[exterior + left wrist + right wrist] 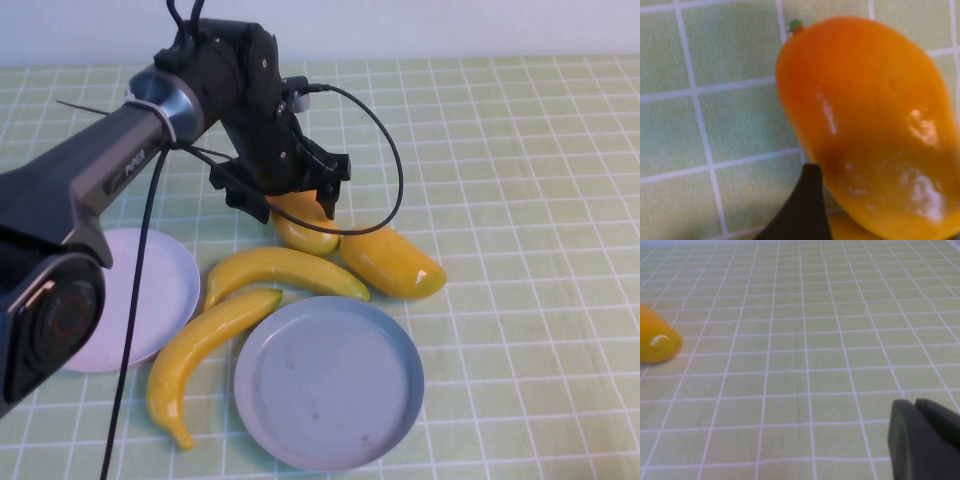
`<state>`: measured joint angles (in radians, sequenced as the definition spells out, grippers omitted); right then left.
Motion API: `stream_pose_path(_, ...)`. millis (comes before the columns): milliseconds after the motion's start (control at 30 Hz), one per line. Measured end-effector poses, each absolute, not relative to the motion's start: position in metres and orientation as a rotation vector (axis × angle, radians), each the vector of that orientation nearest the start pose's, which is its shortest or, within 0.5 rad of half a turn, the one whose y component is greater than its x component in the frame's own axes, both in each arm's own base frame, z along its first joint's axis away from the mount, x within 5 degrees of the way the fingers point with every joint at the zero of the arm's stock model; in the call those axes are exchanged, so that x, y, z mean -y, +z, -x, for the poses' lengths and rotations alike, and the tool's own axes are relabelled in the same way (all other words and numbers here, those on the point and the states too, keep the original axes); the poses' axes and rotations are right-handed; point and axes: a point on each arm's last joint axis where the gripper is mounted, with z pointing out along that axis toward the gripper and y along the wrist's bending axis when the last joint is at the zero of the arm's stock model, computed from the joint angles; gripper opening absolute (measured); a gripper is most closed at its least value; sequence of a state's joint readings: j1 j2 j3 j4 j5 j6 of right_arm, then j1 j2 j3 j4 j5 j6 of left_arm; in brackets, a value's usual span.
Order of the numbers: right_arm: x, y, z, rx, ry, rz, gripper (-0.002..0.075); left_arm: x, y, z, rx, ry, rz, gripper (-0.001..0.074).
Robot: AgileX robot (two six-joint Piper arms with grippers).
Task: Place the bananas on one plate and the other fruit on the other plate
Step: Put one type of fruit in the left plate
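My left gripper (284,192) hangs low over the farther mango (303,228), open, with its jaws wide on either side of the fruit. In the left wrist view that mango (865,115) fills the frame beside one dark finger (807,207). The second mango (395,262) lies just to its right. Two bananas (285,270) (205,350) lie on the cloth between the pale pink plate (150,290) and the grey-blue plate (330,385). Both plates hold nothing. My right gripper (917,412) is shut and empty, seen only in its wrist view, higher over the cloth than the left.
A green checked cloth (520,200) covers the table. The left arm's black cables loop over the mangoes and down past the pink plate. One mango's end (657,342) shows at the edge of the right wrist view.
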<state>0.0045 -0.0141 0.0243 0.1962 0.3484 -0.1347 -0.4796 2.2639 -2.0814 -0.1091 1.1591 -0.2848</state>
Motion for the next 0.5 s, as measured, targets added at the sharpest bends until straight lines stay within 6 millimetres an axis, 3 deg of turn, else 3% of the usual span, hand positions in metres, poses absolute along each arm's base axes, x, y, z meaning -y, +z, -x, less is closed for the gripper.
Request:
stream_pose_path(400,-0.006,0.175,-0.053,-1.837,0.099,0.005,-0.0015,0.238,0.200,-0.439,-2.873,-0.306,-0.233,0.0643)
stream_pose_path(500,-0.006,0.175,-0.053,-1.837,0.099,0.005,-0.0015,0.239,0.199,-0.439,-2.872,-0.306,-0.232,0.0585)
